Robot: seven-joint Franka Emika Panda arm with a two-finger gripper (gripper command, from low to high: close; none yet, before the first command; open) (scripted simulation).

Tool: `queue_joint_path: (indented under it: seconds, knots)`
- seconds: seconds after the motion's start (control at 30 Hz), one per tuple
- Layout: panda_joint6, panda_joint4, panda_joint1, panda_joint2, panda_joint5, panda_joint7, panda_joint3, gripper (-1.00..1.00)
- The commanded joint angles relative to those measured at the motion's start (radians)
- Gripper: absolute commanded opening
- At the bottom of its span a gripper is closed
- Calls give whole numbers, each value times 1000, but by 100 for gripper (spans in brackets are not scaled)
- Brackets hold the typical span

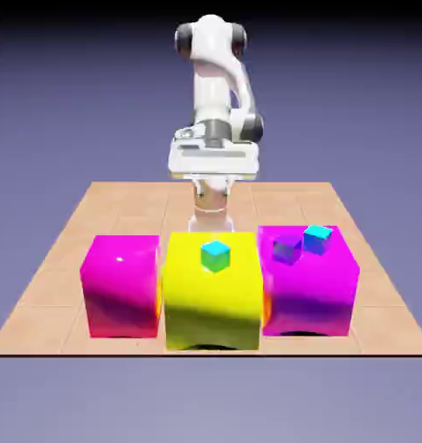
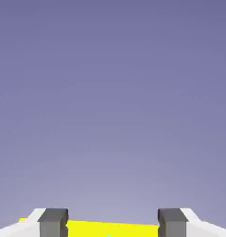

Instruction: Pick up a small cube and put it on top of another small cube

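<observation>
The small cube is in view in the exterior frame. My gripper (image 1: 211, 216) hangs high behind the big yellow block (image 1: 213, 294), well above the block's far top edge. In the hand view the gripper (image 2: 112, 224) is open, its two grey fingertips (image 2: 53, 222) wide apart with nothing between them. Only a strip of the yellow block (image 2: 110, 229) shows beyond them, under the plain backdrop. A little cyan-topped block with green sides (image 1: 215, 256) sits on the yellow block's top, in front of the gripper.
A glossy magenta block (image 1: 121, 285) stands at the exterior view's left of the yellow one, and another magenta block (image 1: 314, 290) at its right. The right one carries a little purple block (image 1: 286, 248) and a little blue block (image 1: 316, 239). A tan tiled table (image 1: 67, 229) lies underneath.
</observation>
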Motion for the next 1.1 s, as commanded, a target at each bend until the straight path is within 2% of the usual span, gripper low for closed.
queue_joint_path:
  seconds: [0.0,1.07]
  knots:
    - [0,3,10,-5,-44,-34,-32,0]
    - [-30,159,319,-109,-1435,-1224,-1122,0]
